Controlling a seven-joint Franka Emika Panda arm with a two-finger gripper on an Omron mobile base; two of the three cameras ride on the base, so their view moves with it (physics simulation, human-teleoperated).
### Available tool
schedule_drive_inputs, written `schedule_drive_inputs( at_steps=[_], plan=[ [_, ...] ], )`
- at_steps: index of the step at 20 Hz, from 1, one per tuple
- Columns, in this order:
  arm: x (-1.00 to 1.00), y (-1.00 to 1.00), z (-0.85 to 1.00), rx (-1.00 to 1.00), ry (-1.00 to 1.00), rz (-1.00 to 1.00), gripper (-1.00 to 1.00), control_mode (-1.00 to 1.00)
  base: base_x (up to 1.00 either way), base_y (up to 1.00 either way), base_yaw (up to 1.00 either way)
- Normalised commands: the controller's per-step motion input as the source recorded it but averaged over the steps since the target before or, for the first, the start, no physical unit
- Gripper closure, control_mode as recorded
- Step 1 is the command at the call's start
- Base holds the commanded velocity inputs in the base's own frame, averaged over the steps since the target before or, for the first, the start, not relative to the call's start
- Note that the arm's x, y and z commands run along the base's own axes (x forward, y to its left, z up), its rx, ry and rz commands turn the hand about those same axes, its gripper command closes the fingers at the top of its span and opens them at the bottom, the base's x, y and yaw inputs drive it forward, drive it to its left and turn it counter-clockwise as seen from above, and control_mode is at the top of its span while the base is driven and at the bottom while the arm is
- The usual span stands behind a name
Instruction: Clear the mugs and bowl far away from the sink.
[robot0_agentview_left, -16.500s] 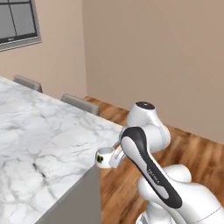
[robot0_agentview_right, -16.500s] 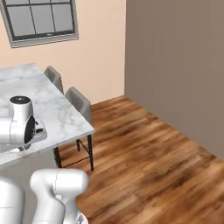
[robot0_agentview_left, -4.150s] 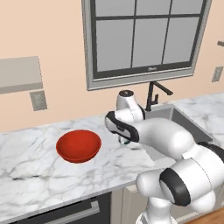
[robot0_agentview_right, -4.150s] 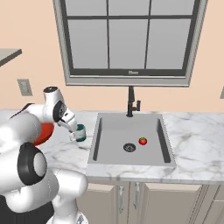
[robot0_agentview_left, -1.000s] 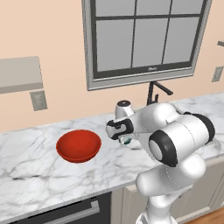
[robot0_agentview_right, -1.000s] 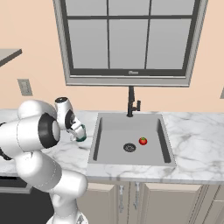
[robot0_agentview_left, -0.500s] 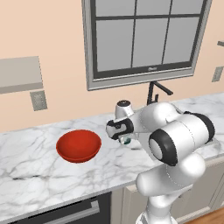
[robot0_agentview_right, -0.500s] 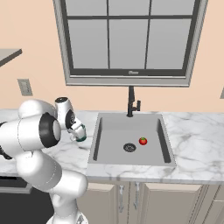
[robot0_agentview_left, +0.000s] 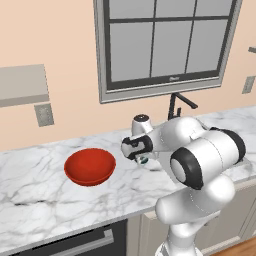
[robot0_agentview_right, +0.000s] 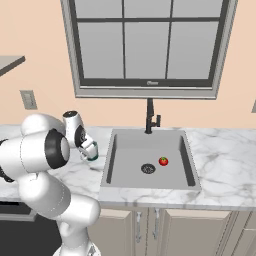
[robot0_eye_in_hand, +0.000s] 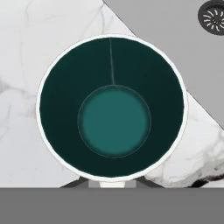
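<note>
The green mug (robot0_eye_in_hand: 113, 107) is seen from straight above in the hand view, standing on the white marble counter (robot0_eye_in_hand: 26, 52) just beside the sink (robot0_agentview_right: 150, 157), with the basin edge and drain (robot0_eye_in_hand: 213, 16) at the upper right. In the base views the gripper (robot0_agentview_right: 90, 150) is lowered onto the mug at the sink's left rim. The fingertips themselves are hidden behind the mug rim in the hand view; the fingers are judged to be pinched on the mug's near wall, nearly closed.

The step in hand is judged to be the grasp of the first mug, with the lift not yet made. The bowl (robot0_agentview_left: 90, 166) is seen on the counter well to the left of the arm in the left base view, apart from the mug. A small red tomato (robot0_agentview_right: 163, 161) lies in the basin near the drain. The white mug cannot be made out.

Next, a straight lift is called for, then a carry to the other marble counter, away from the sink, with the mug kept upright. The thin rim pinch could slip or let the mug swing, so a slow lift is advised. The bowl should be cleared on the way.
</note>
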Motion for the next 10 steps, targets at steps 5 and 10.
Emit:
schedule_drive_inputs(
  at_steps=[5,10],
  plan=[
    [-0.21,-0.1,0.0,0.02,0.0,0.11,1.0,-1.0,0.0,0.0,0.0],
    [-0.65,-0.56,0.45,0.05,0.0,0.43,1.0,-1.0,0.0,0.0,0.0]
  ],
)
